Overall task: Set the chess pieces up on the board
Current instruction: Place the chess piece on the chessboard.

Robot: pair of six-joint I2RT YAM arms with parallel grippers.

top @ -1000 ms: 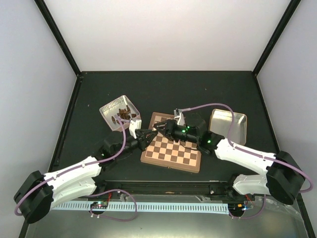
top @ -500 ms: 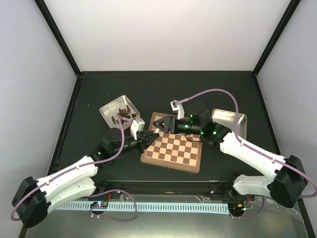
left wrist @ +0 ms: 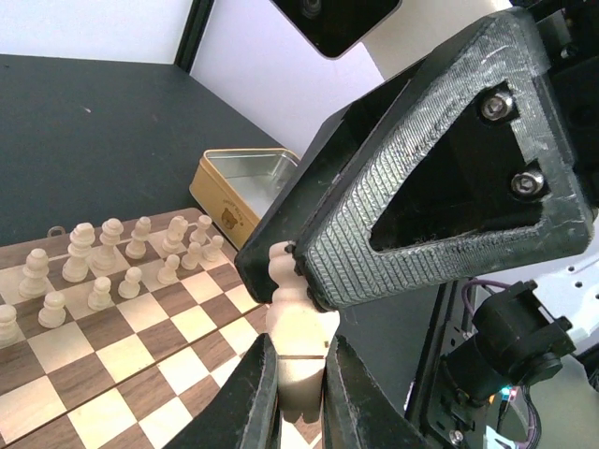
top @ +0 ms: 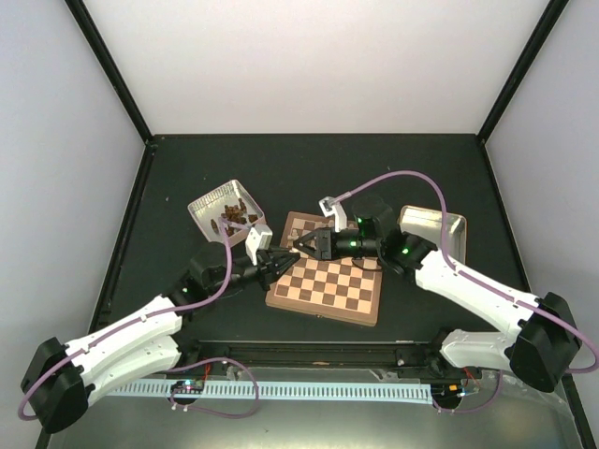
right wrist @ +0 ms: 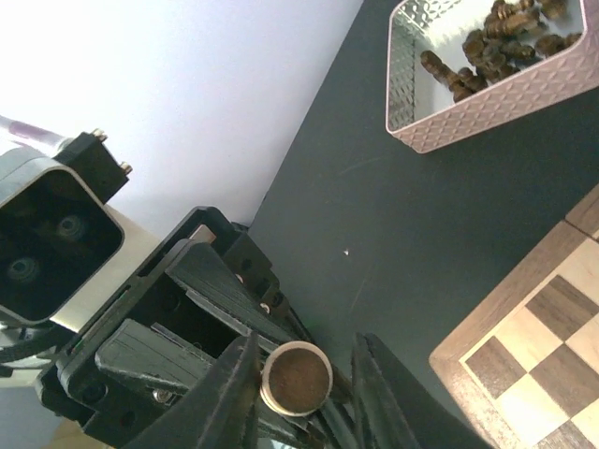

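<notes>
One pale chess piece (left wrist: pixel 298 323) pinched by left jaws, right jaws closing around it, at the board (top: pixel 339 292) edge; other chess pieces (left wrist: pixel 140 251) ranked there; gold tin (left wrist: pixel 225 192) on desk (top: pixel 281 168).

Board (top: pixel 328 290) is lying between left tin (top: pixel 208 210) and right tin (top: pixel 445 234).
Chess pieces (left wrist: pixel 122 257) are standing along its back edge (others are lying in the left tin).

1. On my left wrist view the right gripper (top: pixel 301 246) hid the top of the cream piece (left wrist: pixel 299 327); I couldn't tell whether its jaws gripped it.
2. My right wrist view cut off the board (right wrist: pixel 538 365) and the pink tin (right wrist: pixel 487 108), each at 2 edges.
</notes>
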